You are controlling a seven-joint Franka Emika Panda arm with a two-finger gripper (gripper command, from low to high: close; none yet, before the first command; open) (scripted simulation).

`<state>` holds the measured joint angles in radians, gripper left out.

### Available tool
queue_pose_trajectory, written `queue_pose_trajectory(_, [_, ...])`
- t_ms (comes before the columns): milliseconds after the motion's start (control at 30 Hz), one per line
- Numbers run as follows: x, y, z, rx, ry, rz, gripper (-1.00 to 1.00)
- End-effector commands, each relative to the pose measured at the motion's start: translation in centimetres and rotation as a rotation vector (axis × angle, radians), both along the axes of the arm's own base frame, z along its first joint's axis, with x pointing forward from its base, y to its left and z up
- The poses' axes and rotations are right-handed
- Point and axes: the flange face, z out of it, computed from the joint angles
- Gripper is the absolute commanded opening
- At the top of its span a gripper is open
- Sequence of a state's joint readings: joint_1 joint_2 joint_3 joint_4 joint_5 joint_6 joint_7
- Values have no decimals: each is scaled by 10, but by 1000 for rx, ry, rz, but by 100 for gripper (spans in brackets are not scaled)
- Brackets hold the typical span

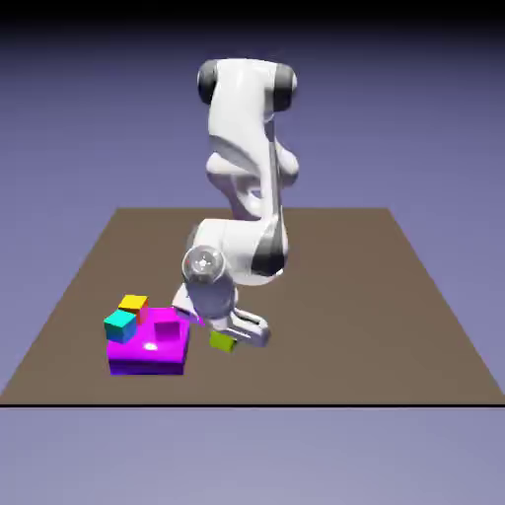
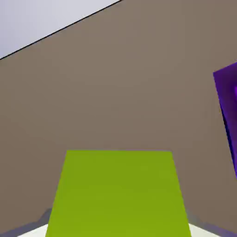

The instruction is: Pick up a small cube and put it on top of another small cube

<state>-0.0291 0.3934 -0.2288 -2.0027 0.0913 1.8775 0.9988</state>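
The small cube (image 1: pixel 223 341), yellow with olive-green sides, sits between the fingers of my gripper (image 1: pixel 231 335), just right of the magenta block (image 1: pixel 148 350) in the exterior view. The hand is tilted and low over the table. In the hand view the small cube (image 2: pixel 118 194) fills the bottom middle as a large yellow-green face and hides most of the fingers; only pale slivers of the fingertips (image 2: pixel 25 230) show at the bottom corners. The gripper appears shut on the cube. I cannot tell whether the cube rests on the table or hangs just above it.
On the magenta block stand a cyan cube (image 1: pixel 120 325), an orange-topped cube (image 1: pixel 133 304) and a red-pink cube (image 1: pixel 164 321). The block's purple side (image 2: pixel 227 115) shows at the hand view's right edge. The brown table (image 1: pixel 375 296) extends to the exterior view's right.
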Motion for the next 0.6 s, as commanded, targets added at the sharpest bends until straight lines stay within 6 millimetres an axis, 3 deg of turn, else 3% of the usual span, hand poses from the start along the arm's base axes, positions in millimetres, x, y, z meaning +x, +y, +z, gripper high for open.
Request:
queue_pose_trajectory(0, [-3, -22, 7, -5, -4, -28, -100])
queue_pose_trajectory(233, [-53, -157, 41, 52, -5, -298, -100])
queue_pose_trajectory(367, [-94, -194, 39, 173, 39, -463, -100])
queue_pose_trajectory(467, [-124, -227, 62, 197, 25, -514, -100])
queue_pose_trajectory(500, [-124, -227, 62, 197, 25, -514, -100])
queue_pose_trajectory(567, [-130, -215, 32, 199, 24, -513, -100])
